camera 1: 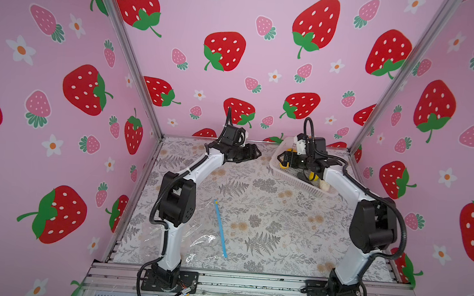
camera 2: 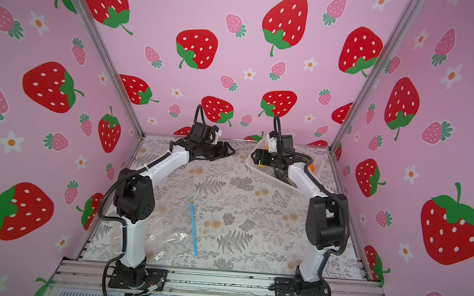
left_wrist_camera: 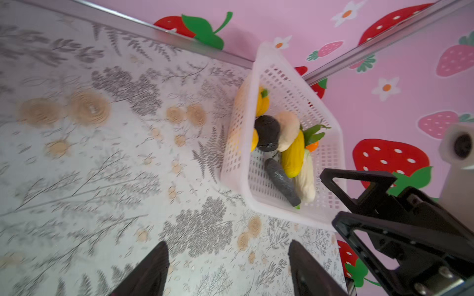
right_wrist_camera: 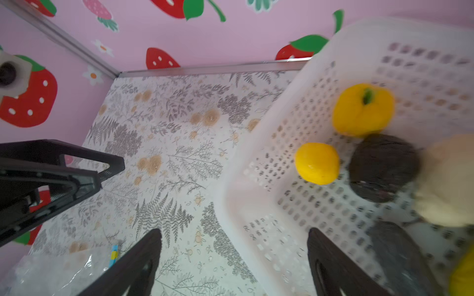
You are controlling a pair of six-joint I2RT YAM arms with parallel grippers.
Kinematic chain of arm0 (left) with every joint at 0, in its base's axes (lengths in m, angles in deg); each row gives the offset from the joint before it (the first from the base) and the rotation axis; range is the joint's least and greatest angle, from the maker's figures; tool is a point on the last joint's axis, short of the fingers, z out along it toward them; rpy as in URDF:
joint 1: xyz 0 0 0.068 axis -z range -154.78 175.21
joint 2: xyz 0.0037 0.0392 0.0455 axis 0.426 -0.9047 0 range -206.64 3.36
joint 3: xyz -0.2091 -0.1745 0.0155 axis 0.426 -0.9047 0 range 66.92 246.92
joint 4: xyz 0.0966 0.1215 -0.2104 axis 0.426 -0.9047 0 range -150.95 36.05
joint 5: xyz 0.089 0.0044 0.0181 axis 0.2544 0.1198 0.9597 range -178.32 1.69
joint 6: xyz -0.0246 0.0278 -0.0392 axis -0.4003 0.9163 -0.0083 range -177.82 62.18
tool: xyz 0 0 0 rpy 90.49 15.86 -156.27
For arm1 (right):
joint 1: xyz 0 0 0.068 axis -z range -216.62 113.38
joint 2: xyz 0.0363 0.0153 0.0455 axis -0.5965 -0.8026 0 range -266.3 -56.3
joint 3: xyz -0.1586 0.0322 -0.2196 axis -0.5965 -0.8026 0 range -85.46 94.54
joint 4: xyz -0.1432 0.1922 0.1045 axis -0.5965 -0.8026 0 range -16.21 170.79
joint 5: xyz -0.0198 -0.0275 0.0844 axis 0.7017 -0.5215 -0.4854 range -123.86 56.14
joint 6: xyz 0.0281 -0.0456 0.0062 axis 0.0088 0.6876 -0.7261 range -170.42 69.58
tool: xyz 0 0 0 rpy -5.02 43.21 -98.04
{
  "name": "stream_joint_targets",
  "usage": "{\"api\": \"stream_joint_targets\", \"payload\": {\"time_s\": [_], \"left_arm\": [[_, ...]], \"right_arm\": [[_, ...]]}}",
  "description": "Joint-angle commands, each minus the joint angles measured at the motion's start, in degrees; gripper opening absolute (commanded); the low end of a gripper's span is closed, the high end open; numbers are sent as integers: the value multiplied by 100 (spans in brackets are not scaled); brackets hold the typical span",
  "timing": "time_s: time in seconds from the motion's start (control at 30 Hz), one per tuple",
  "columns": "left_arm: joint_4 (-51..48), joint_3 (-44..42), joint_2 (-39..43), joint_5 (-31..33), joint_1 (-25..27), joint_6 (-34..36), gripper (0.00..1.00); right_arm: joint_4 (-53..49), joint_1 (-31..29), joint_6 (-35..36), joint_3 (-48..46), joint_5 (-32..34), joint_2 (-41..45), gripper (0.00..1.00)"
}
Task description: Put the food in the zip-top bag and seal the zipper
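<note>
I am hovering my right end effector (camera 1: pixel 281 159), wide and empty, over the white basket (camera 1: pixel 288 176) in the surface's far right corner, where the food (left_wrist_camera: pixel 292 153) is lying piled. My left end effector (camera 1: pixel 255 153), also wide and empty, is poised just beside the basket. The zip-top bag (camera 1: pixel 199 239) is lying flat by the near left corner, with its zipper (camera 1: pixel 220 227) facing the bare middle, which probably gives room for loading.

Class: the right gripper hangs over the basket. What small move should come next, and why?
Probably lower the right gripper onto the small round yellow fruit in the basket and close. Its jaws stand open and empty above it, and the zip-top bag lies empty.
</note>
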Motion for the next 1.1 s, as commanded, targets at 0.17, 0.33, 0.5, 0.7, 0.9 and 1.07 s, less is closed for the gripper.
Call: {"api": "stream_joint_targets", "payload": {"time_s": [0.17, 0.33, 0.5, 0.7, 0.9, 1.07], "left_arm": [[124, 1647, -1285, -782, 183, 186, 76], [708, 2430, -2036, -881, 211, -156, 74], [851, 2933, -2493, -1031, 307, -270, 73], [1087, 3112, -2833, -1224, 386, -437, 73], [1165, 3361, -3086, -1401, 382, -481, 74], [1382, 3365, -3152, -1521, 323, -549, 74]], "right_arm": [[595, 1130, -727, -1307, 1528, 1108, 91], [1008, 1665, -1105, -1936, 1602, 1398, 91], [1448, 2119, -1239, -2407, 1447, 1549, 93], [1641, 2406, -1096, -2572, 1328, 1245, 88], [2507, 2701, -917, -2837, 386, 928, 76], [3298, 3138, -1138, -2924, -1179, 518, 66]]}}
